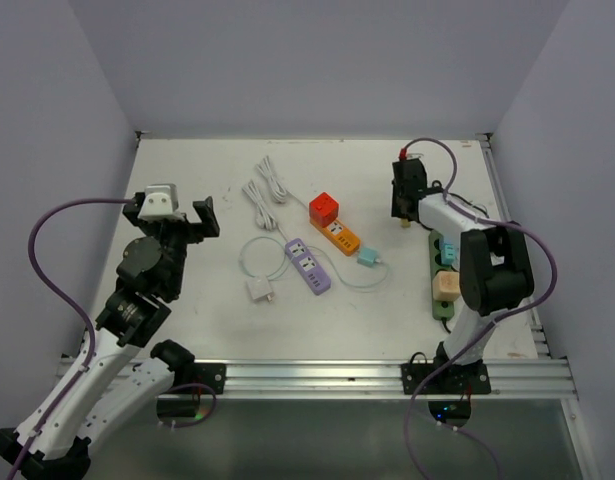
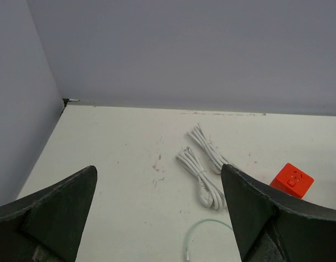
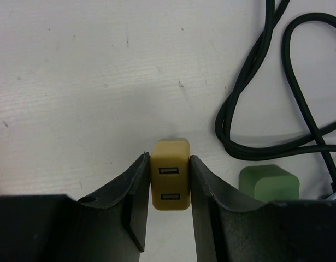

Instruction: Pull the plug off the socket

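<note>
My right gripper (image 3: 169, 164) is shut on a mustard-yellow plug (image 3: 170, 173) with two USB ports, clamped between both fingers above the bare white table. In the top view the right gripper (image 1: 403, 212) hangs at the far right, and the plug (image 1: 403, 222) shows as a small tan tip below it. The green socket strip (image 1: 443, 278) lies just right of it, with a teal plug (image 1: 449, 252) and a beige plug (image 1: 446, 287) seated in it. One green end of the socket strip (image 3: 269, 184) shows beside my right finger. My left gripper (image 1: 177, 222) stands open and empty at the left.
A purple power strip (image 1: 308, 265), an orange strip (image 1: 340, 236) with a red cube (image 1: 324, 208), a teal plug (image 1: 368, 257), a white adapter (image 1: 260, 291) and white cable bundles (image 1: 264, 197) lie mid-table. A black cable (image 3: 255, 117) loops near the held plug. Walls close three sides.
</note>
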You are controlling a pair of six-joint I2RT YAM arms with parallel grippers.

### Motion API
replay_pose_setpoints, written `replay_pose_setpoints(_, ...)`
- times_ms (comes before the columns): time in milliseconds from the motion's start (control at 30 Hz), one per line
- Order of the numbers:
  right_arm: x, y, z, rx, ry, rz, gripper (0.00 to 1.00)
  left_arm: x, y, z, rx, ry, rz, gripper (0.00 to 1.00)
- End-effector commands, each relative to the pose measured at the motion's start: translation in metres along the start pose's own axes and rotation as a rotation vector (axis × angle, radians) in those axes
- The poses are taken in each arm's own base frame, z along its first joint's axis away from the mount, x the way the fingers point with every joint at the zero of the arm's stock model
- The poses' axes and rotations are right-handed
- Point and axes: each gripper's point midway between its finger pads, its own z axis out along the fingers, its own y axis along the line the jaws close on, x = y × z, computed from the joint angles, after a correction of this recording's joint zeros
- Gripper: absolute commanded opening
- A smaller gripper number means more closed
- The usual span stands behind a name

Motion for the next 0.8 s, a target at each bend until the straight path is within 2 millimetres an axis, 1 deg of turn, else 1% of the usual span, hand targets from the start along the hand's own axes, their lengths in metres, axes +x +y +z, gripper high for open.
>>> replay_pose_setpoints(0, -0.02, -0.001, 0.003, 0.032, -0.042, 0.006, 0.16, -0.014, -0.001, 0.0, 0.006, -0.031, -0.005, 1.0)
replay_pose_setpoints(33, -0.02, 0.001, 0.005, 0.024, -0.041, 0.006, 0.23, -0.014, -0.001, 0.0, 0.006, -0.031, -0.004, 1.0)
replay_pose_setpoints(67, -0.015, 0.003, 0.009, 0.016, -0.026, 0.004, 0.43, -0.014, -0.001, 0.0, 0.006, -0.031, -0.004, 1.0)
replay_pose_setpoints(100, -0.013, 0.007, 0.009, -0.005, -0.018, 0.0, 0.5, -0.014, -0.002, 0.0, 0.01, -0.031, -0.004, 1.0)
replay_pose_setpoints(133, -0.01, 0.009, 0.011, -0.014, -0.008, -0.004, 0.54, -0.013, -0.003, 0.0, 0.012, -0.027, -0.002, 1.0)
replay_pose_setpoints(167, -0.01, 0.011, 0.012, -0.022, -0.007, 0.0, 0.62, -0.013, -0.003, 0.001, 0.013, -0.027, -0.002, 1.0)
replay_pose_setpoints(233, -0.008, 0.014, 0.012, -0.041, -0.002, -0.001, 0.67, -0.012, -0.003, 0.001, 0.013, -0.024, 0.0, 1.0)
replay_pose_setpoints(267, -0.009, 0.016, 0.011, -0.053, -0.005, -0.001, 0.73, -0.012, -0.004, 0.001, 0.015, -0.024, 0.0, 1.0)
replay_pose_setpoints(400, -0.02, 0.022, -0.003, -0.113, -0.035, 0.009, 0.78, -0.012, -0.004, 0.002, 0.015, -0.025, 0.0, 1.0)
replay_pose_setpoints(433, -0.031, 0.022, -0.016, -0.13, -0.068, 0.018, 0.79, -0.011, -0.004, 0.002, 0.018, -0.024, 0.001, 1.0)
replay_pose_setpoints(500, -0.043, 0.029, -0.032, -0.197, -0.103, 0.011, 0.8, -0.012, -0.005, 0.002, 0.021, -0.024, 0.0, 1.0)
replay_pose_setpoints(533, -0.058, 0.033, -0.052, -0.251, -0.152, 0.01, 0.8, -0.011, -0.005, 0.002, 0.021, -0.023, 0.001, 1.0)
replay_pose_setpoints(567, -0.065, 0.052, -0.066, -0.378, -0.176, -0.001, 0.8, -0.011, -0.005, 0.002, 0.022, -0.022, 0.001, 1.0)
replay_pose_setpoints(633, -0.076, 0.074, -0.095, -0.542, -0.233, -0.017, 0.81, -0.011, -0.006, 0.002, 0.026, -0.022, -0.002, 1.0)
replay_pose_setpoints(667, -0.083, 0.088, -0.106, -0.624, -0.274, -0.043, 0.99, -0.011, -0.006, 0.002, 0.026, -0.022, -0.002, 1.0)
replay_pose_setpoints(700, -0.082, 0.104, -0.118, -0.712, -0.283, -0.069, 0.99, -0.011, -0.006, 0.002, 0.027, -0.022, -0.002, 1.0)
replay_pose_setpoints(733, -0.082, 0.12, -0.129, -0.75, -0.296, -0.101, 0.99, -0.011, -0.006, 0.002, 0.027, -0.024, -0.003, 1.0)
replay_pose_setpoints(767, -0.076, 0.128, -0.125, -0.749, -0.282, -0.155, 0.99, -0.011, -0.006, 0.002, 0.026, -0.024, -0.002, 1.0)
